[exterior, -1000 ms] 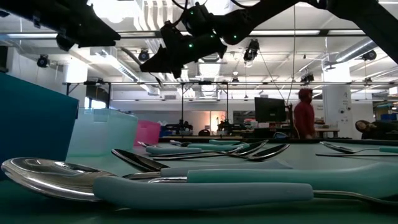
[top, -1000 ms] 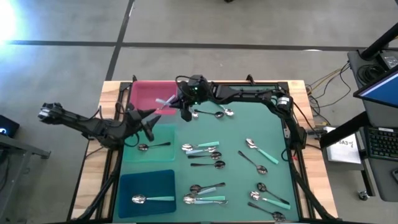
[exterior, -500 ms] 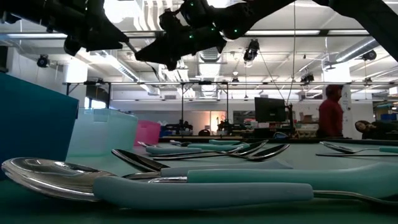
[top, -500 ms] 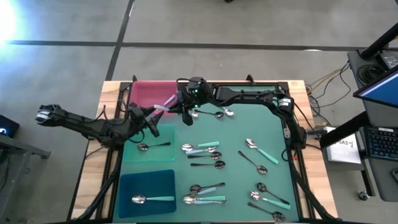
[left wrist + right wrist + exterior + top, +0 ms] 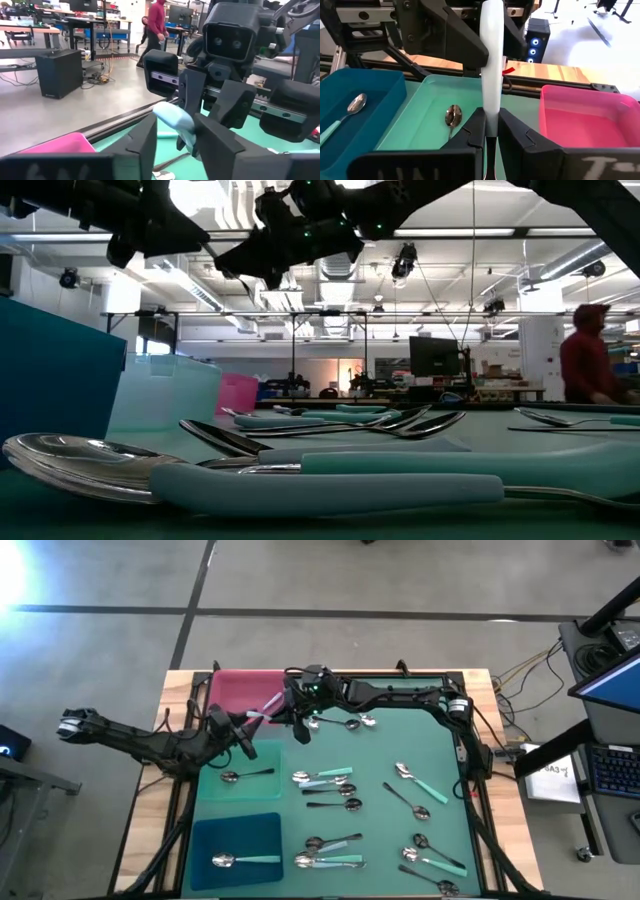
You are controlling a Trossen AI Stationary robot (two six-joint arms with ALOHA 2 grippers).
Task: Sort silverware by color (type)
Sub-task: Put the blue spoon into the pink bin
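Note:
A mint-handled utensil is up in the air between my two grippers, above the near edge of the pink tray. My right gripper is shut on it; its head is hidden behind those fingers. My left gripper is open, and in the left wrist view its fingers stand on either side of the handle's free end, apart from it. More silverware lies on the green mat with silver, black and mint handles. My right gripper pinches the utensil's mint handle between its two fingers, at the end towards the head. The fingers come level from the table's right side and lie along the handle. The utensil is lifted clear, and its free end points at the left gripper.
The pale mint tray holds a black-handled spoon, and the blue tray holds a mint-handled spoon. The pink tray lies at the far left. People walk in the room beyond the table.
My left gripper has barely moved, and is still open but closing. My right gripper has shifted slightly toward the near edge and up with the utensil, still shut on it.

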